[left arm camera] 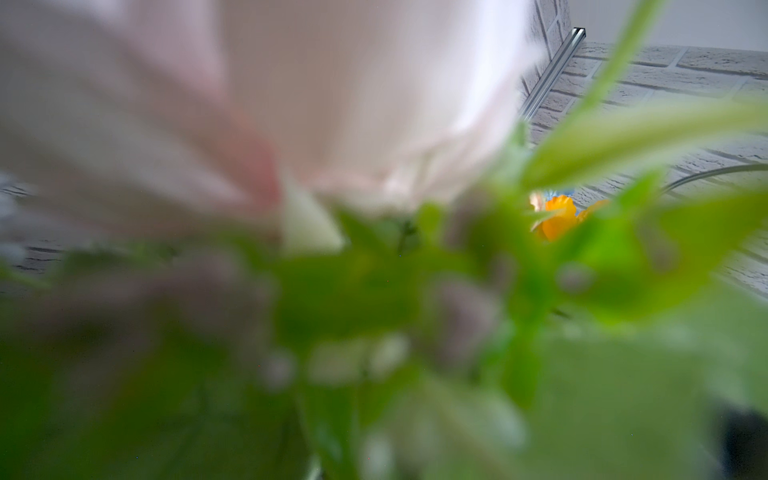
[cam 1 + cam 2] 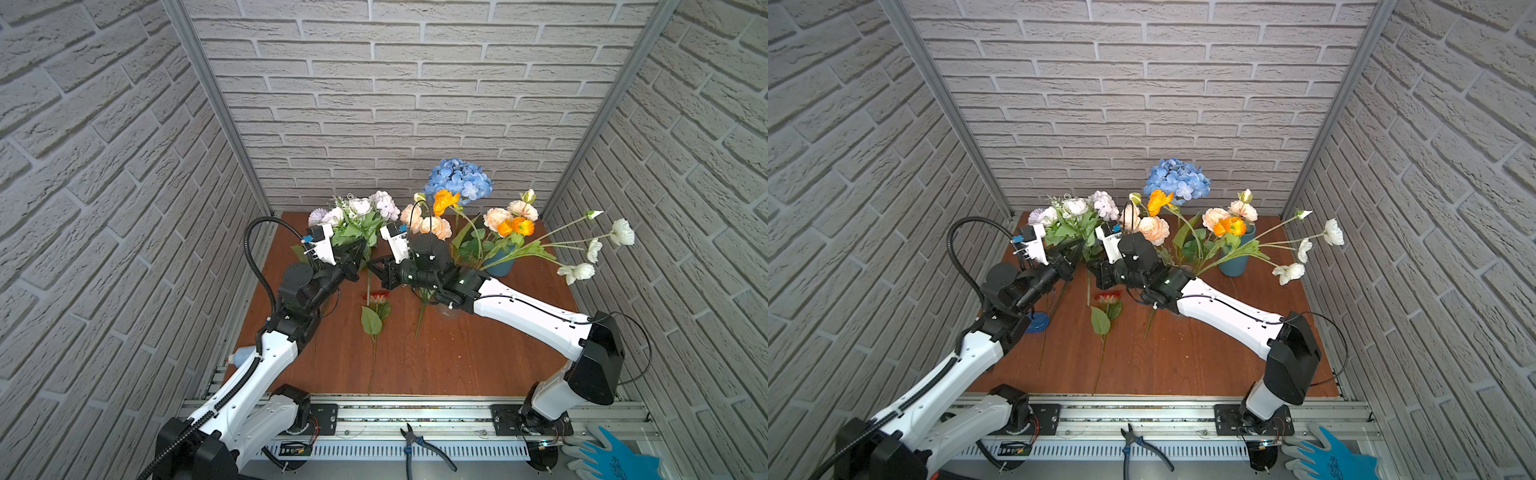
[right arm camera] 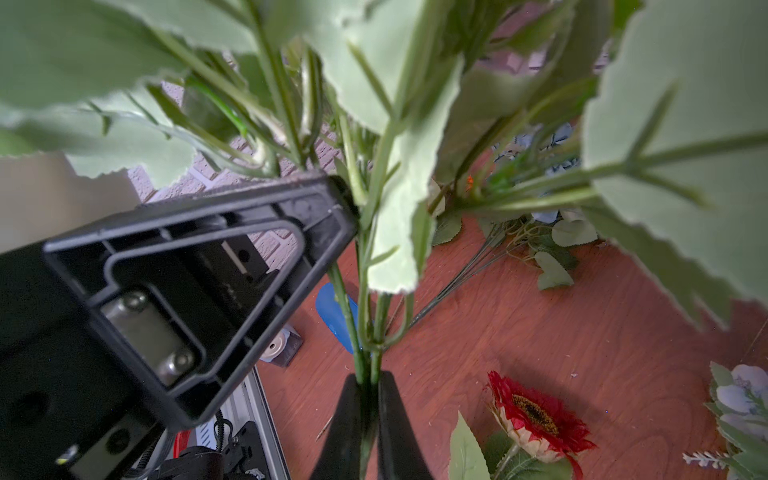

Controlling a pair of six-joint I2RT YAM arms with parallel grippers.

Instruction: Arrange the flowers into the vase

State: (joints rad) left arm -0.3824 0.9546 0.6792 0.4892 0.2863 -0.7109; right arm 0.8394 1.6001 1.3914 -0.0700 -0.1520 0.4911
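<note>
"Lilac-white bunch (image 1: 316, 104) smothers the left wrist lens. How far along are we?"

"Partway, I'd judge. Teal vase (image 2: 500, 266) at the back of the worktop (image 2: 457, 365) already carries white poppies (image 2: 594, 249) and orange blooms (image 2: 515, 226); a red daisy (image 2: 377, 298) lies flat, not yet placed."

"And the bunch?"

"Aloft, well left of the vase, pale and leafy, blooms up. Left gripper (image 2: 356, 254) and right gripper (image 3: 368, 386) jaws are both clenched on its green stems."
</note>
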